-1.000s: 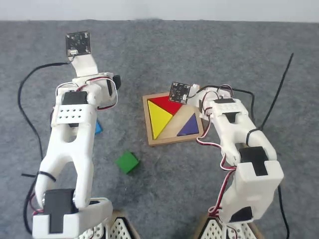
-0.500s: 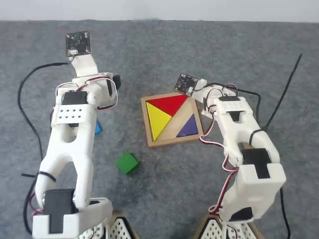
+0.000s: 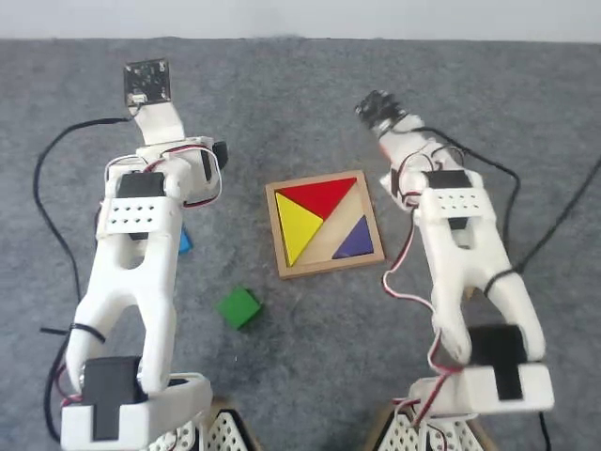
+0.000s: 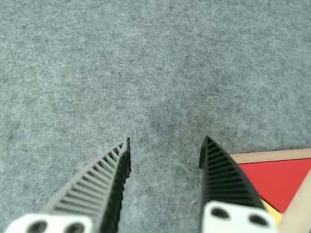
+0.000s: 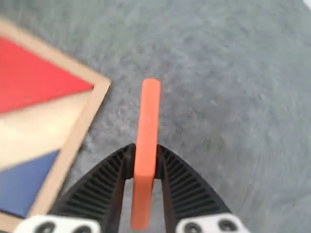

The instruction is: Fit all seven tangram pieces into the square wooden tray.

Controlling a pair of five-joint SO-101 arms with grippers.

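The square wooden tray [image 3: 369,218] lies between the arms and holds a red triangle [image 3: 319,196], a yellow triangle [image 3: 298,225] and a purple-blue triangle [image 3: 357,239]. My right gripper [image 5: 146,148] is shut on a flat orange piece [image 5: 148,111], held on edge just outside the tray's corner [image 5: 99,90]. My left gripper [image 4: 166,141] stands open over bare carpet, close to the tray's rim [image 4: 272,156]. A green piece [image 3: 239,306] lies on the carpet in front of the tray. A blue piece [image 3: 185,241] peeks out from under the left arm [image 3: 141,235].
Grey carpet covers the whole table. Black cables trail beside both arms, one at the far right [image 3: 554,221] and one at the far left [image 3: 47,188]. Open carpet lies behind the tray and between the arm bases.
The right arm has swung off the tray's back right corner, away to the back and right, with the orange piece in its gripper. The left arm has kept still.
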